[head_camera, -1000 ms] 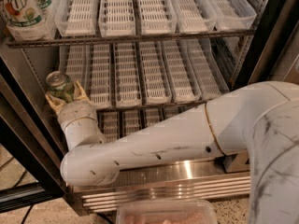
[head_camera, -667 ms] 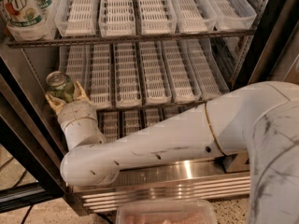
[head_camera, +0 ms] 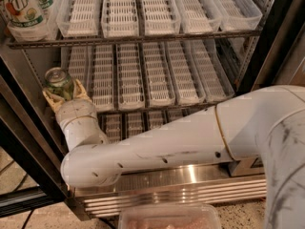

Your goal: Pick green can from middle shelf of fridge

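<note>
At the left end of the middle shelf, just past its outermost white tray, the green can stands upright with the gripper clamped around its lower half. The tan fingers press on the can from either side, leaving the silver top and most of the print showing. Gripping low probably keeps the can from tipping as it comes out. The white arm passes below the middle shelf's front edge and bends upward at the wrist, likely to stay clear of the rack above the middle shelf, where the 7UP bottle stands. The gripper hides the can's base, so I cannot tell whether it rests on the middle shelf. I judge the grasp made, with withdrawal from the fridge not yet done.
</note>
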Robot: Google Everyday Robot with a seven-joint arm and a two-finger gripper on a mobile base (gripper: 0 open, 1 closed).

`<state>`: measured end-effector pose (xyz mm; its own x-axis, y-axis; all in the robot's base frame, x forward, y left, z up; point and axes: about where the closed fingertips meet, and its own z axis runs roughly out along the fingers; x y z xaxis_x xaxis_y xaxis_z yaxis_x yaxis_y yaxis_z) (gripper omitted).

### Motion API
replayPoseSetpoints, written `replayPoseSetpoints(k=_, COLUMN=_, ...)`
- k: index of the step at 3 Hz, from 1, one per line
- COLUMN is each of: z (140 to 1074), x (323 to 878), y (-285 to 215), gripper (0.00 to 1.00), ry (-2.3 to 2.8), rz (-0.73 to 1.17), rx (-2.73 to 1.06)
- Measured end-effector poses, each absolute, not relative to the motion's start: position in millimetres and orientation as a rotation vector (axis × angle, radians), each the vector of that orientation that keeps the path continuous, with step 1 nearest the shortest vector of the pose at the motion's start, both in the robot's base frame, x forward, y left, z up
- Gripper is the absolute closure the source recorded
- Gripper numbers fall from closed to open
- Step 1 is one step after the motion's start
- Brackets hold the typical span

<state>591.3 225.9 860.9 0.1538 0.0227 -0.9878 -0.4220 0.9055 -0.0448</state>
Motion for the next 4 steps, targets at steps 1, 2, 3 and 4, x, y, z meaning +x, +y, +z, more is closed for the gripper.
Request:
replayPoseSetpoints(k=1, z=877, x=588, y=225, gripper=1.0, ry=1.368, rz=0.383, rx=-0.308)
replayPoseSetpoints(k=2, z=888, x=582, y=220, gripper=1.0, ry=1.36, rz=0.402, rx=-0.285)
replayPoseSetpoints(k=3, z=899, x=573, y=221, gripper=1.0, ry=1.371, rz=0.392, rx=-0.308)
replayPoseSetpoints(k=4, z=910, x=558, y=220, gripper=1.0, ry=1.403, rz=0.363, rx=-0.341)
